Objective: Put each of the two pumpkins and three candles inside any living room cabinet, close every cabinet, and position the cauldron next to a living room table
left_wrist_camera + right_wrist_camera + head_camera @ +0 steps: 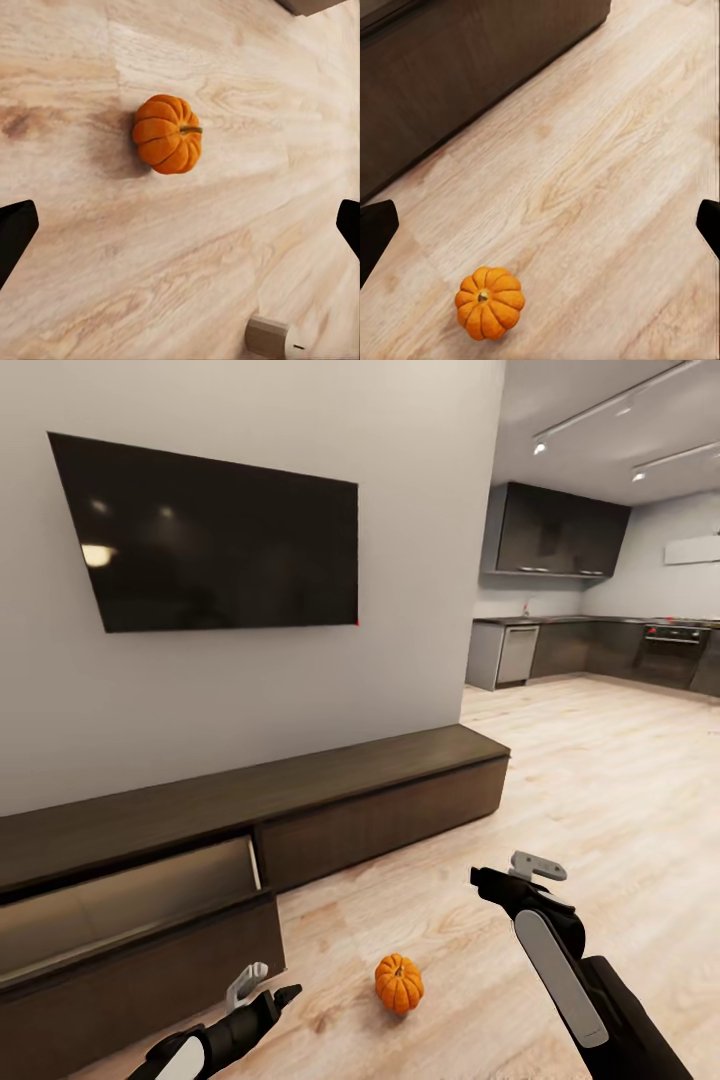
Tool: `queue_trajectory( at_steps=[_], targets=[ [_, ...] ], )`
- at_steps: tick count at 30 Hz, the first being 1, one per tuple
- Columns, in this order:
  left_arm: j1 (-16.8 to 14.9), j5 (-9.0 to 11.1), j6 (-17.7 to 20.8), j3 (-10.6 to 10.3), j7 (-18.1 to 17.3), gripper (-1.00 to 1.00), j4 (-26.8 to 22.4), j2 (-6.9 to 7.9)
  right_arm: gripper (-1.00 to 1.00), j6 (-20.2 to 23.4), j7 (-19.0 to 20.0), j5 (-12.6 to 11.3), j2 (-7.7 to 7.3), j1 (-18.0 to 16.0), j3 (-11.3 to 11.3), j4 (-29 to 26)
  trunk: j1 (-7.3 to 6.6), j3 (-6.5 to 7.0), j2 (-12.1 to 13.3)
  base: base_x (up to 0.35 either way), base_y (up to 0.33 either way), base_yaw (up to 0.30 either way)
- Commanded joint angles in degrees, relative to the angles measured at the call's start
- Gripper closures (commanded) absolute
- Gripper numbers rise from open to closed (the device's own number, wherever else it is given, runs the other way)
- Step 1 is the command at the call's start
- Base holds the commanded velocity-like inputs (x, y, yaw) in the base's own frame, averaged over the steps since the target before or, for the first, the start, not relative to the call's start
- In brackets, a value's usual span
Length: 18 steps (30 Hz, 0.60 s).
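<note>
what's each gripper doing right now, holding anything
Left gripper: open, empty, above the floor near the pumpkin.
Right gripper: open, empty, held above the floor.

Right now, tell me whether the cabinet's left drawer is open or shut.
Open: the cabinet drawer front stands out from its neighbour, its pale inside showing.

I can't see all of the candle [271, 337]: left wrist frame edge cuts its base. Cabinet [250, 830] runs off the head view's left edge; its open drawer's [130, 905] inside is mostly hidden. Both arms cropped at the bottom. Kitchen cupboards [560, 530] too small for detail.
</note>
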Motion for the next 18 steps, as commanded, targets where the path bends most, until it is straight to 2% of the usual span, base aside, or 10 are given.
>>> queue_trajectory(
  at_steps=[1,18],
  targets=[
    [0.0,0.5,0.3,-0.2,0.0,-1.00,-0.1,0.06,-1.00,0.1,-0.6,-0.6,-0.03,-0.1,0.1,0.0,-0.01,-0.02,0.0,0.000,0.000,-0.270],
    [0.0,0.5,0.3,-0.2,0.0,-1.00,-0.1,0.06,-1.00,0.1,-0.7,-0.5,0.40,-0.1,0.0,0.1,-0.01,0.72,0.0,0.001,0.000,-0.270]
  ],
)
